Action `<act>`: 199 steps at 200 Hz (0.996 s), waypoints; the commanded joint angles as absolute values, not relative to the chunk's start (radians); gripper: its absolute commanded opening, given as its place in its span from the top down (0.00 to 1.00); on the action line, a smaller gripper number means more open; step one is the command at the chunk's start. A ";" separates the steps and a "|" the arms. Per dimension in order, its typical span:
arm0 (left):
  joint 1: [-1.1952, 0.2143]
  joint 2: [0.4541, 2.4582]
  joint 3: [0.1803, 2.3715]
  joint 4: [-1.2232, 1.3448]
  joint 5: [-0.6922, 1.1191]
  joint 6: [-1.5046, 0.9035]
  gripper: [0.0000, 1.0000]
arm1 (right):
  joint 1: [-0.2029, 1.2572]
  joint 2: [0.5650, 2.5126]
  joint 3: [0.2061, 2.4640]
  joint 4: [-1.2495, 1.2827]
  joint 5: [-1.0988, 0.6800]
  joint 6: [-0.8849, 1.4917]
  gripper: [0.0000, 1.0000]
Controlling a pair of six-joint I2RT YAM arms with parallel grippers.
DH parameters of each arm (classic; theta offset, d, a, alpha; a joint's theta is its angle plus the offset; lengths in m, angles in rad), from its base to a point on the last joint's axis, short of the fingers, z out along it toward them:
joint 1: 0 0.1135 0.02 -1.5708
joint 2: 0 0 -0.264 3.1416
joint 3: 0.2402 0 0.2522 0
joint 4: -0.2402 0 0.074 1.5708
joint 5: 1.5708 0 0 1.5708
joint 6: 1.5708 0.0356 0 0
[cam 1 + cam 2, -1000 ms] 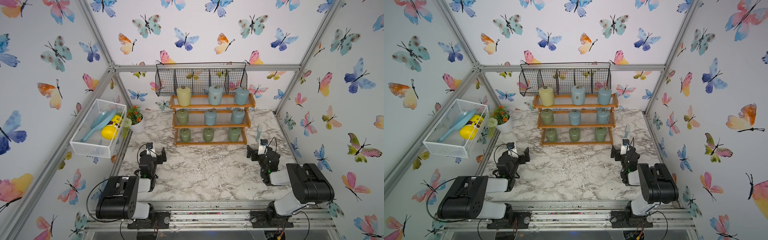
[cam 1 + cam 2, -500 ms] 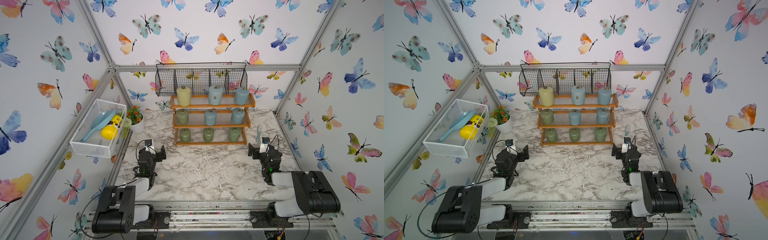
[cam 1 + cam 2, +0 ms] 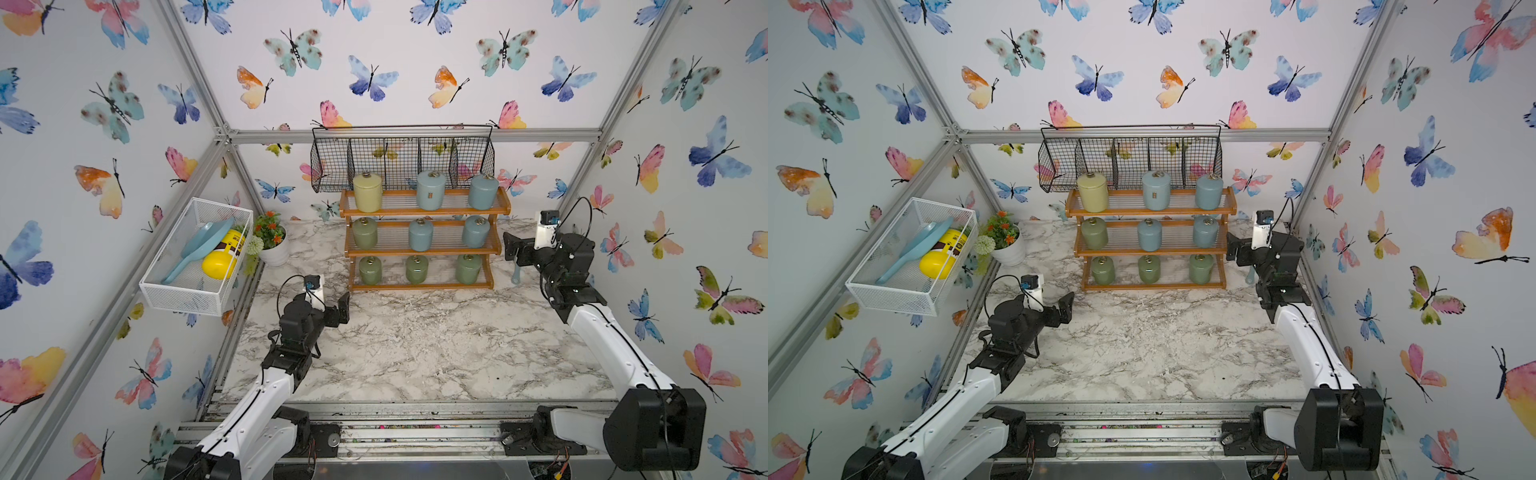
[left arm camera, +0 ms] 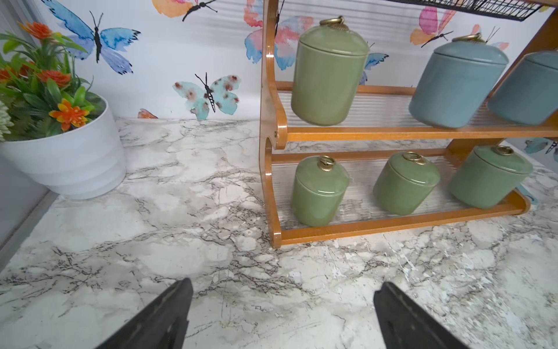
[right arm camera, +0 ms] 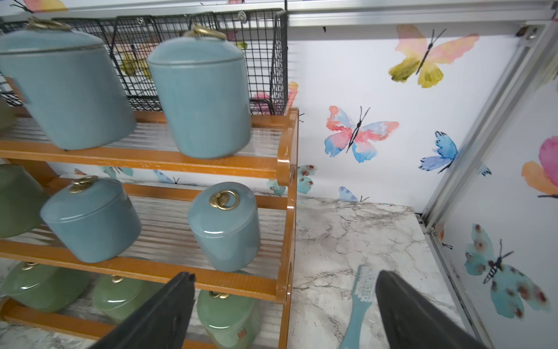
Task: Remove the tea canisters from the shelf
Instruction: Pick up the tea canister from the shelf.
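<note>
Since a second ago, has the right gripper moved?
Yes. In a top view the right gripper has moved toward the right end of the orange-brown wooden three-tier shelf, now beside its middle tier.

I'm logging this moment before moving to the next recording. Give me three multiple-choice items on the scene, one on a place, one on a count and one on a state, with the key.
1. Where on the shelf does the pale yellow canister stand?
A. Bottom tier, middle
B. Top tier, at the end nearer the flower pot
C. Middle tier, at the end farther from it

2. How many green canisters are on the shelf?
A. Two
B. Four
C. Six

3. What state is the right hand in?
A. Open, holding nothing
B. Shut, holding nothing
C. Shut on a green canister

Key:
1 B: both top views show it at that end of the top tier.
2 B: one stands on the middle tier and three on the bottom tier.
3 A: in the right wrist view its jaws stand wide apart, gripping nothing.
</note>
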State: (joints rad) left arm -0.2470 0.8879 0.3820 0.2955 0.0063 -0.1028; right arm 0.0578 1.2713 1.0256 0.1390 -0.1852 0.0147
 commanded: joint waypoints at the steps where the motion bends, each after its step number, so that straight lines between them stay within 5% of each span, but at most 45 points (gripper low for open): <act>1: -0.269 0.870 0.399 0.219 0.015 -0.158 0.02 | 0.055 1.332 1.165 -0.032 -0.301 0.032 0.00; 81: -0.380 0.908 0.413 0.250 0.022 -0.200 0.01 | 0.070 1.636 1.703 -0.273 -0.462 0.017 0.00; 199: -0.454 0.923 0.420 0.262 0.005 -0.211 0.02 | 0.126 1.851 2.028 -0.428 -0.427 0.001 0.00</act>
